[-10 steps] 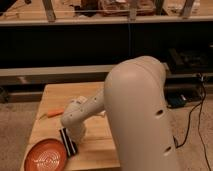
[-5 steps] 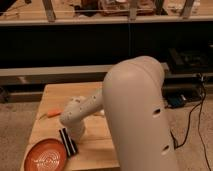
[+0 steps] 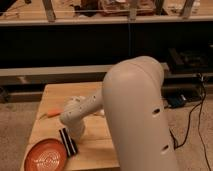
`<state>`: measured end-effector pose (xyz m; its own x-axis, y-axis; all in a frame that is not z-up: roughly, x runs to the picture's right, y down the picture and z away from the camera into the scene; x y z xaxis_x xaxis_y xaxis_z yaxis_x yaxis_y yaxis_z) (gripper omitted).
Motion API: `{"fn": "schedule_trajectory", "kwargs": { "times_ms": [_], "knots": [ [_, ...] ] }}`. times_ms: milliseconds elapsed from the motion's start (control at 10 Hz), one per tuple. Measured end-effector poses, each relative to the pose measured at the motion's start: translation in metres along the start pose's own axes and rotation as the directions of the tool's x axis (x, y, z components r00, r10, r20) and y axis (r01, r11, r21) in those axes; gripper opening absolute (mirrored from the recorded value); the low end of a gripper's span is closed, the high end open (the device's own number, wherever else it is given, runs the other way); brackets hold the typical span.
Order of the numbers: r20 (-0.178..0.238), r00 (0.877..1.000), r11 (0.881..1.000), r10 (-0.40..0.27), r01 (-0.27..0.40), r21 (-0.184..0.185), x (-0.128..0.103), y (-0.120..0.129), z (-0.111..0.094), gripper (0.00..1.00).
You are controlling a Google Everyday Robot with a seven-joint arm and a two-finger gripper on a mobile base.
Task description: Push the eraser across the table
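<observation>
Arm (image 3: pixel 135 105): the big white arm filled the right and middle of the view, reaching down and left over the table (image 3: pixel 95 147).
Gripper (image 3: pixel 74 131): it hung low over the near left part of the table top, just right of the plate; how its fingers stood, I could not tell.
Eraser (image 3: pixel 68 141): not clearly seen.
Plate (image 3: pixel 45 156): an orange plate with a ringed pattern sat at the near left corner, close to the gripper on the left.
Marker (image 3: pixel 50 114): the thin orange marker lay near the left edge, farther back than the gripper.
Cup: not clearly seen behind the arm.
Change: against half a second ago, arm, gripper and plate looked much the same, with no clear shift.
</observation>
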<state>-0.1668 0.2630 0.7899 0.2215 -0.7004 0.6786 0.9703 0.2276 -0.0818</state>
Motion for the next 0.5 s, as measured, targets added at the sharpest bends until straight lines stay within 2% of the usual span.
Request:
{"fn": "schedule_trajectory", "kwargs": {
  "times_ms": [500],
  "knots": [
    [-0.003,1.000,1.000,-0.010,0.010,0.001,0.0009,-0.0002,-0.0009,0.00]
  ]
}}
